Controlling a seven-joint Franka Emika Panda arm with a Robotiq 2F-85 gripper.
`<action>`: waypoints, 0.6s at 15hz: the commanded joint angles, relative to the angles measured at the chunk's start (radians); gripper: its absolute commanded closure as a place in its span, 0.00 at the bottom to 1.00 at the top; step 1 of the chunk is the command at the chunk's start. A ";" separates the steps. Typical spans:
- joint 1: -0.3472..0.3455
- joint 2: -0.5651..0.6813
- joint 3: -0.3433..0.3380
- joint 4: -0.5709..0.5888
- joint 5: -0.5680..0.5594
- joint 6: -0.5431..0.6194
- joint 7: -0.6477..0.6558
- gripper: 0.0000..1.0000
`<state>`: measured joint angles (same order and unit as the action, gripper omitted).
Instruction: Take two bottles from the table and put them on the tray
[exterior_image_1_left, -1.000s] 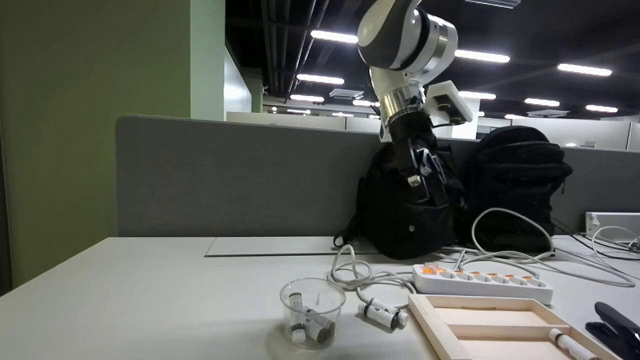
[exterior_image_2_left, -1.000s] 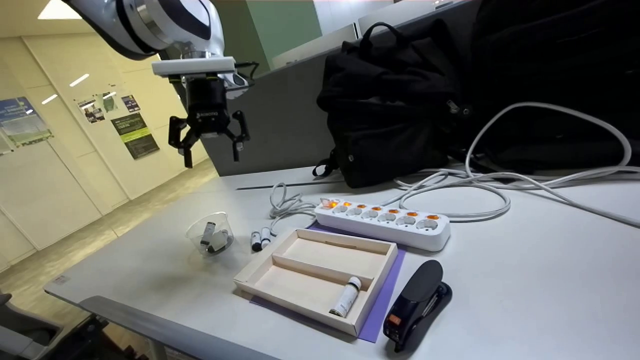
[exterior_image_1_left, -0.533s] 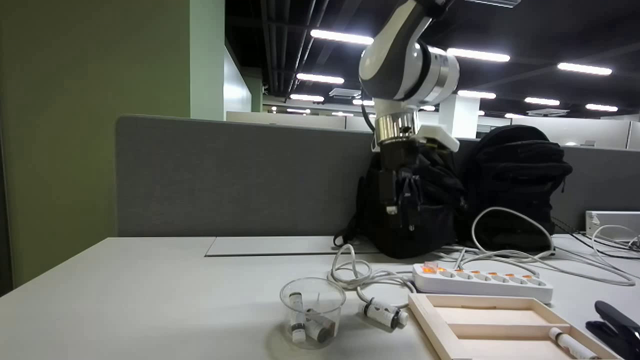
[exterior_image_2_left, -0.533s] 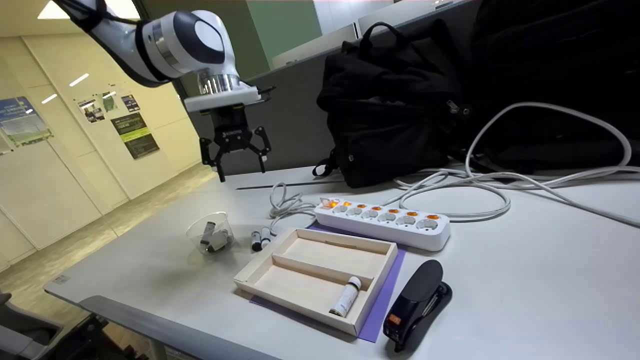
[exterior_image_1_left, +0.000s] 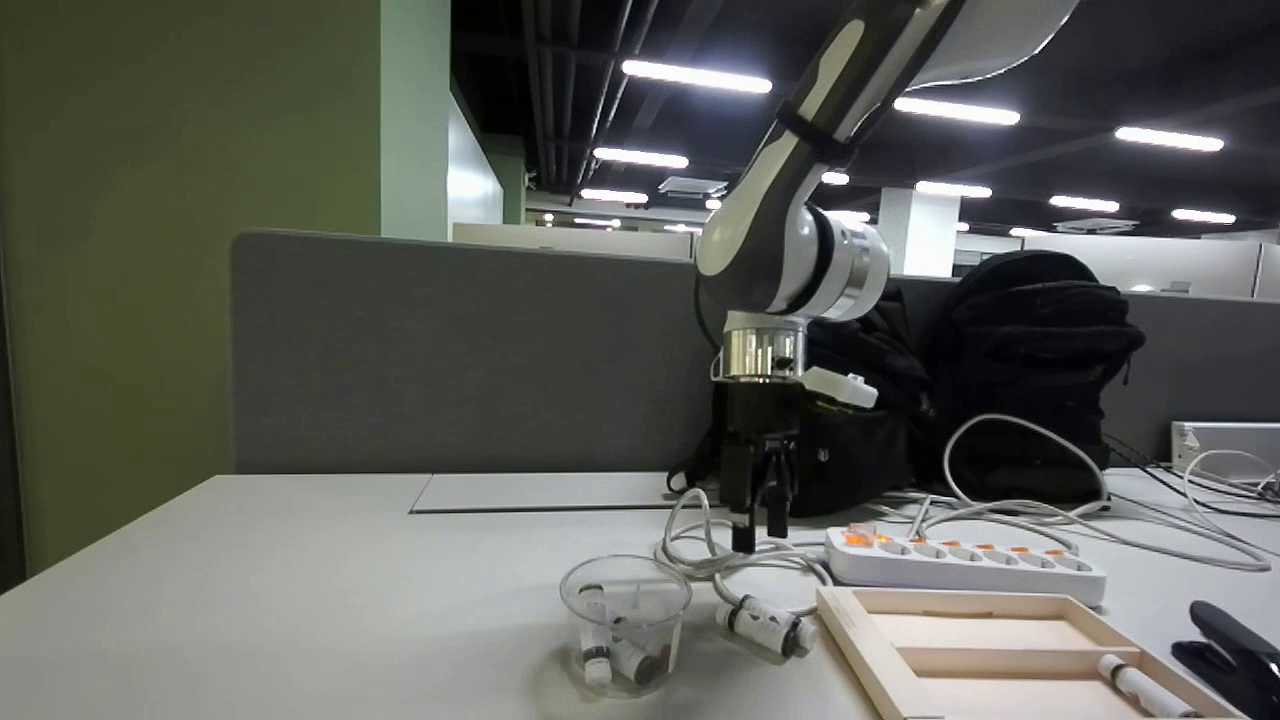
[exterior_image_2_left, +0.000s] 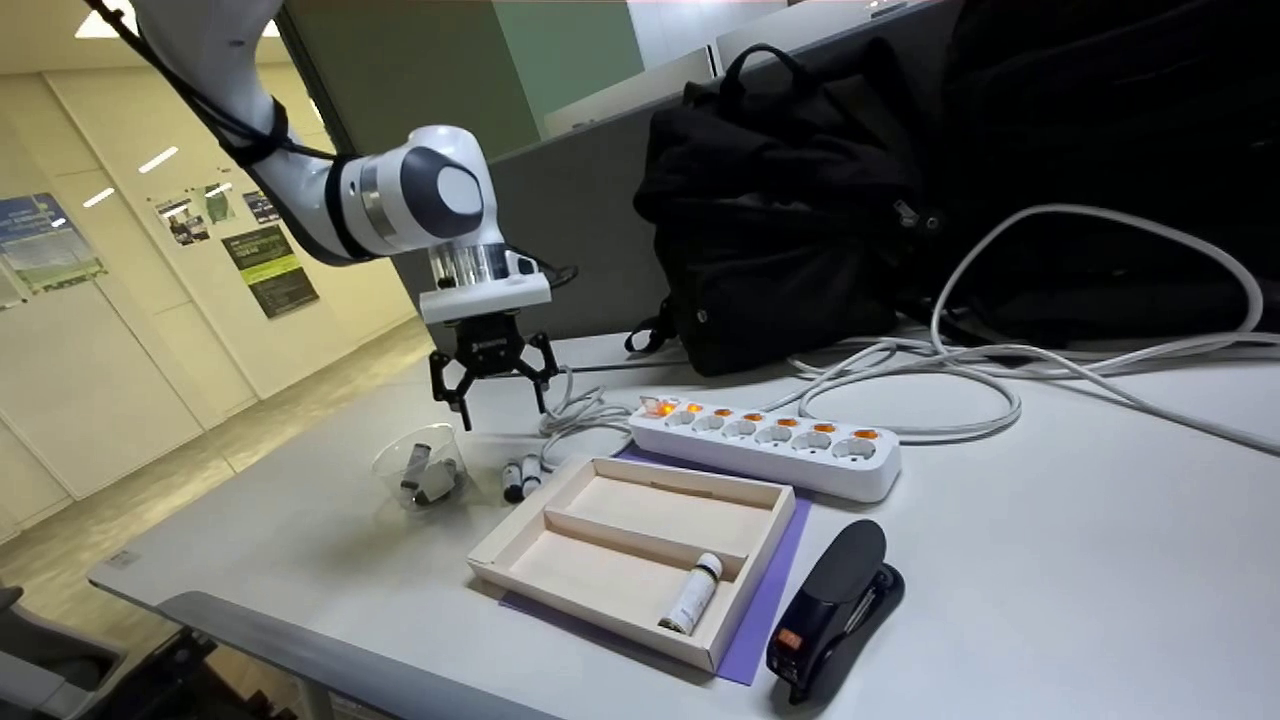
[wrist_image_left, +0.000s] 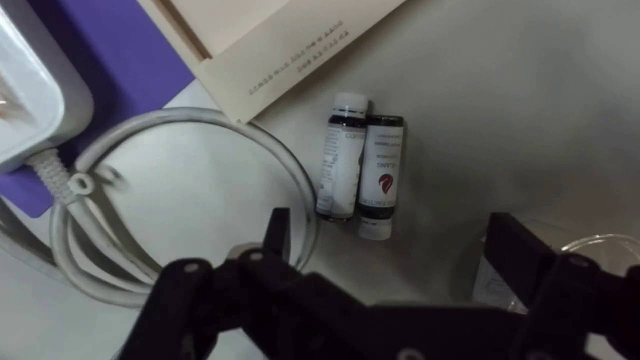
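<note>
Closer to the table (exterior_image_2_left: 1050, 560) since a second ago, with arm (exterior_image_2_left: 390, 205) lowered and fingers (wrist_image_left: 277, 232) spread wide around thin air. Now look at those two bottles (wrist_image_left: 381, 165), lying on the table just beside the tray (wrist_image_left: 300, 57), side by side, with caps (wrist_image_left: 351, 102) at opposite ends, touching or nearly so. Likely light, stiff and quick to roll; hard to tell glass from plastic, so best not to squeeze hard. Pinch one across the labelled middle, probably grippier than a smooth cap, and mind not to catch both!

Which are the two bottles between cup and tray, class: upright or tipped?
Tipped: the wrist view shows both bottles lying lengthwise, caps at opposite ends.
</note>
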<state>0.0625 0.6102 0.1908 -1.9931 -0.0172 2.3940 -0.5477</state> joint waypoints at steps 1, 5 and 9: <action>-0.025 0.068 0.038 0.058 0.009 -0.023 -0.015 0.00; -0.029 0.118 0.042 0.078 -0.001 -0.024 -0.010 0.00; -0.034 0.169 0.040 0.109 -0.008 -0.033 -0.013 0.00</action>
<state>0.0458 0.7389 0.2183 -1.9334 -0.0176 2.3908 -0.5559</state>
